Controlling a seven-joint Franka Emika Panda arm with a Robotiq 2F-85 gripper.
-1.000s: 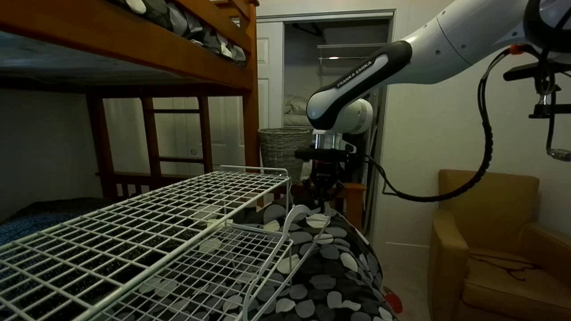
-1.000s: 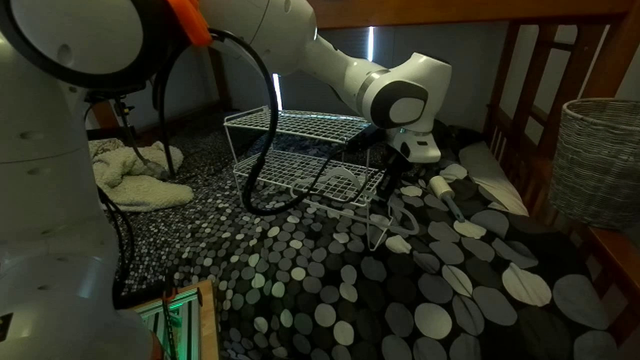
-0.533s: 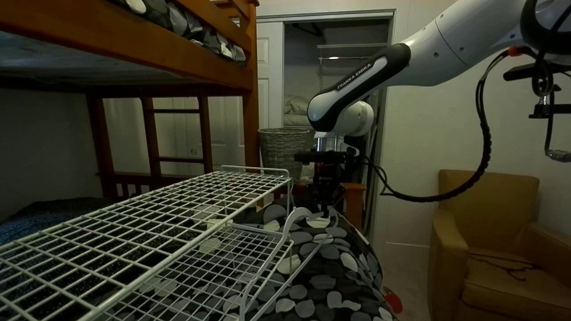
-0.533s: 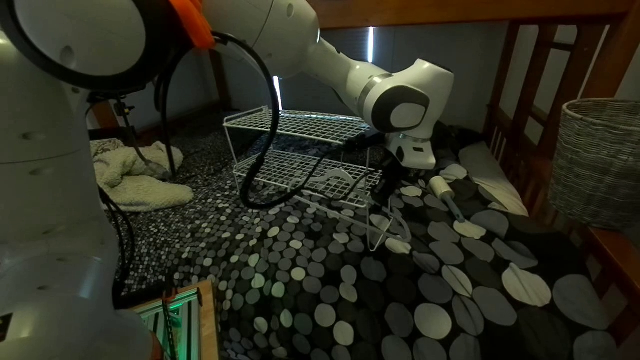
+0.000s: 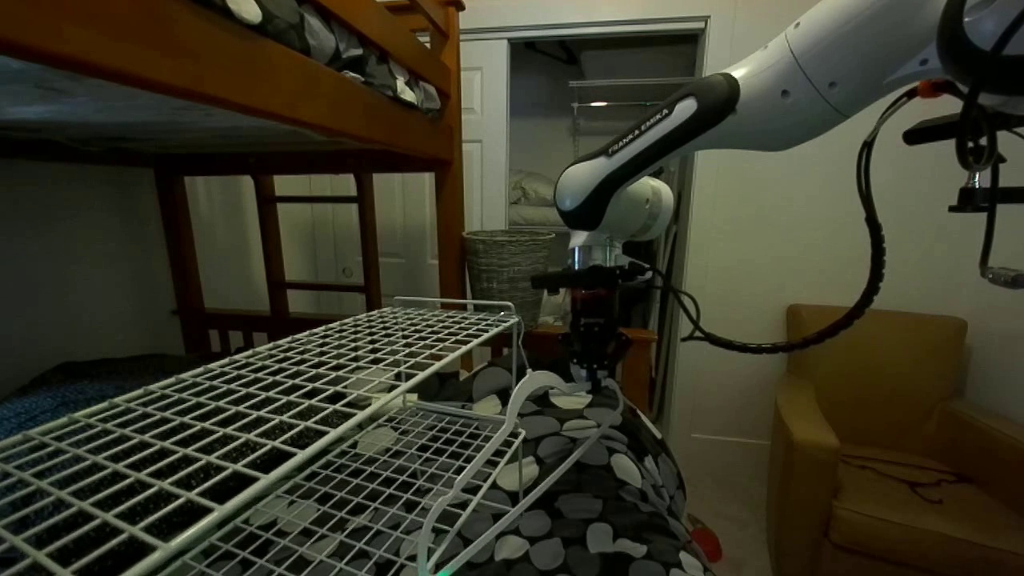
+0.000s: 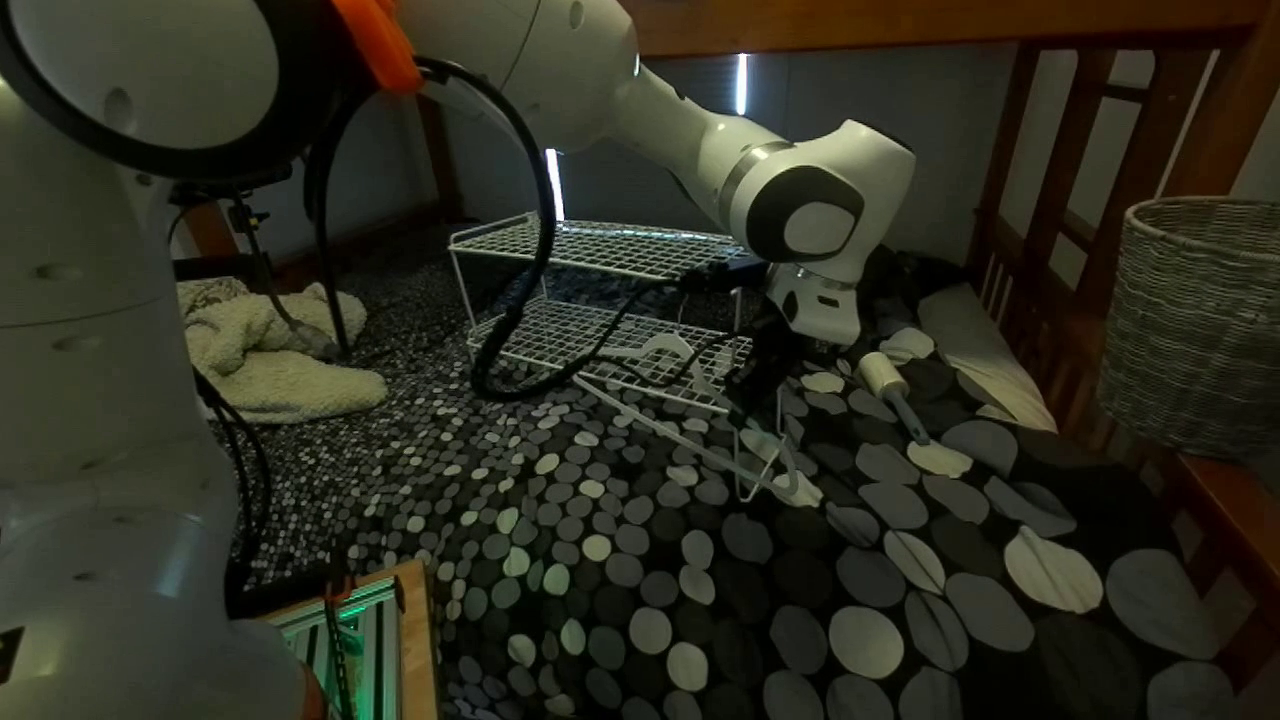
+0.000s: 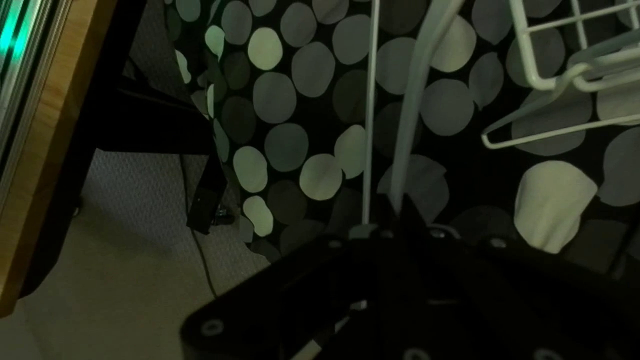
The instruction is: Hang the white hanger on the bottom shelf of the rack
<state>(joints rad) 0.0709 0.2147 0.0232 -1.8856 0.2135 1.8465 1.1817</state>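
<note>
My gripper (image 5: 594, 376) is shut on one shoulder of the white hanger (image 5: 514, 404); it also shows in an exterior view (image 6: 680, 345). In the wrist view the fingertips (image 7: 397, 207) pinch the hanger's arm (image 7: 411, 100), with its lower bar beside. The hanger hangs tilted off the end of the rack (image 5: 400, 316). A thin wire that looks like its hook rises near the upper tier's end corner; I cannot tell whether it touches. The bottom shelf (image 5: 460, 411) lies behind the hanger and shows in an exterior view (image 6: 560, 325). The rack's corner (image 7: 530, 65) is at the wrist view's upper right.
The rack stands on a dotted bedspread (image 6: 660, 560) inside a wooden bunk bed (image 5: 452, 200). A lint roller (image 6: 895, 390) lies right of the gripper. A wicker basket (image 6: 1190, 320) stands beyond. The arm's black cable (image 6: 505, 370) loops before the rack. An armchair (image 5: 872, 376) stands aside.
My gripper has shifted slightly, with the hanger held in it. The hanger's near end has moved and dropped a little, and its lower bar tilts more. The rack has not moved.
</note>
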